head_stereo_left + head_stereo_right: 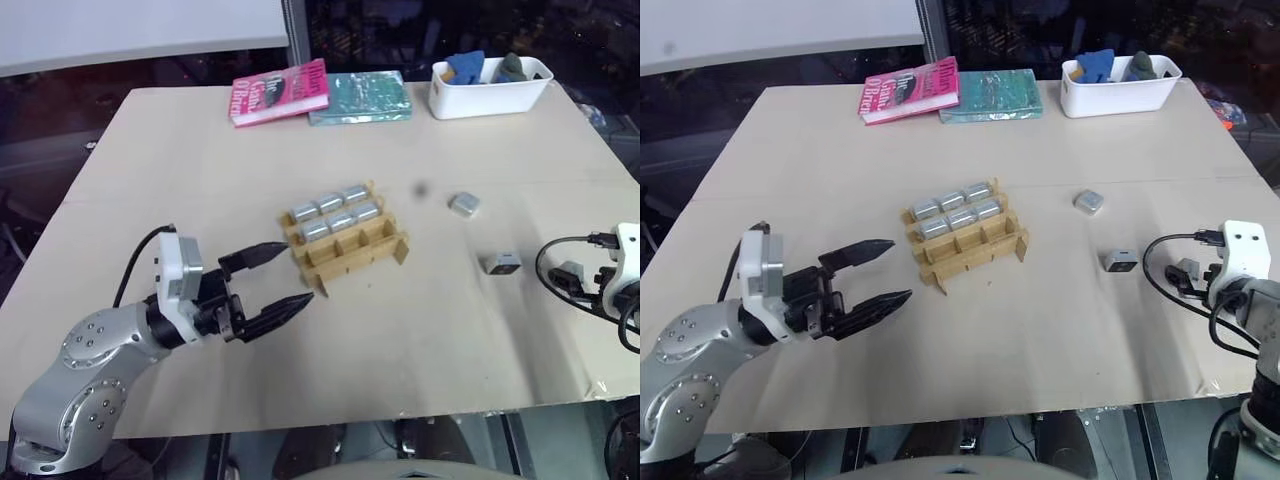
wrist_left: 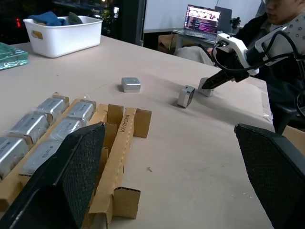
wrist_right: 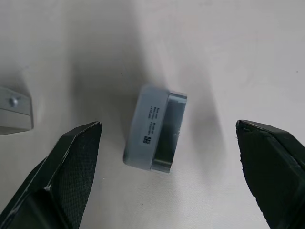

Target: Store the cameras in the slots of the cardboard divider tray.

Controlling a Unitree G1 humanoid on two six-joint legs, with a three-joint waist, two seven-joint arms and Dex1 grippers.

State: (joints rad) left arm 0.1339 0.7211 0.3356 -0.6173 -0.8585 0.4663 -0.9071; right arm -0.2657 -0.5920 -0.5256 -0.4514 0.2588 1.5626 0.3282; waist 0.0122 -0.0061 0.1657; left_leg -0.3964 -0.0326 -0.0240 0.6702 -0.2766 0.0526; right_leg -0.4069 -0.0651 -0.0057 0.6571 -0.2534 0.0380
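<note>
Our left gripper (image 1: 268, 285) waited wide open and empty near the cardboard divider tray (image 1: 345, 245); our right gripper (image 3: 167, 148) hung open above a loose camera (image 3: 155, 129) at right, and an off-centre closing could have knocked it away.

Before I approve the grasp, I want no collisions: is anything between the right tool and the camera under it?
Nothing visible. The right tool is open with the camera lying between its fingers on bare table. Another camera lies off to one side, apart.
</note>
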